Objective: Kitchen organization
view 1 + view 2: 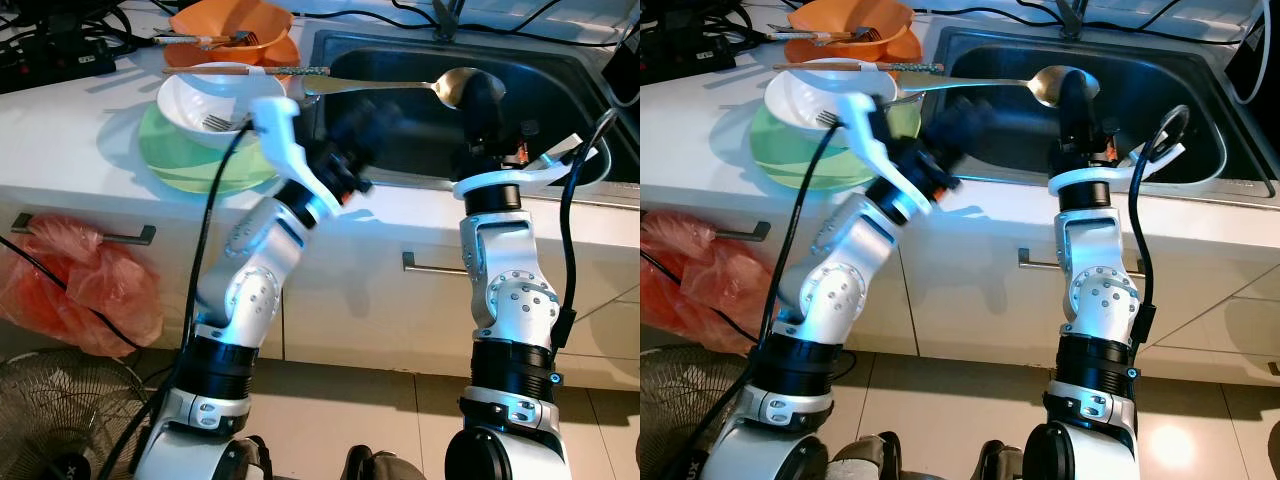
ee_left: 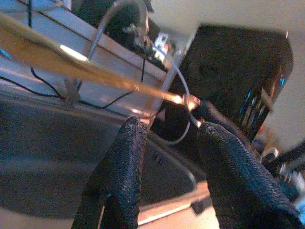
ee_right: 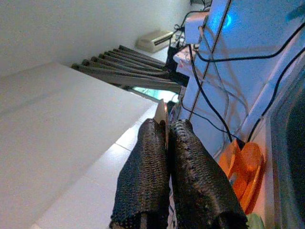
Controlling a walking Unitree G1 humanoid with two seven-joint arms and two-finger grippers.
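A long metal spoon (image 1: pixel 452 86) is held level over the sink (image 1: pixel 560 70), its handle reaching left toward the counter. My right gripper (image 1: pixel 476 92) is shut on the spoon near its bowl; in the right wrist view the fingers (image 3: pixel 152 157) press on a thin metal edge. My left gripper (image 1: pixel 368 125) hovers blurred over the sink's left part, just under the handle. In the left wrist view its fingers (image 2: pixel 126 157) stand open, with the handle (image 2: pixel 95 71) crossing beyond their tips. A white bowl (image 1: pixel 200 95) holding a fork sits on a green plate (image 1: pixel 175 160).
Chopsticks (image 1: pixel 235 71) lie across the white bowl. Behind it are orange bowls (image 1: pixel 235 25) with a fork. A red plastic bag (image 1: pixel 80 285) hangs at a drawer handle on the left. A fan (image 1: pixel 55 420) stands on the floor. Cables and a power strip (image 1: pixel 50 55) lie at the counter's back.
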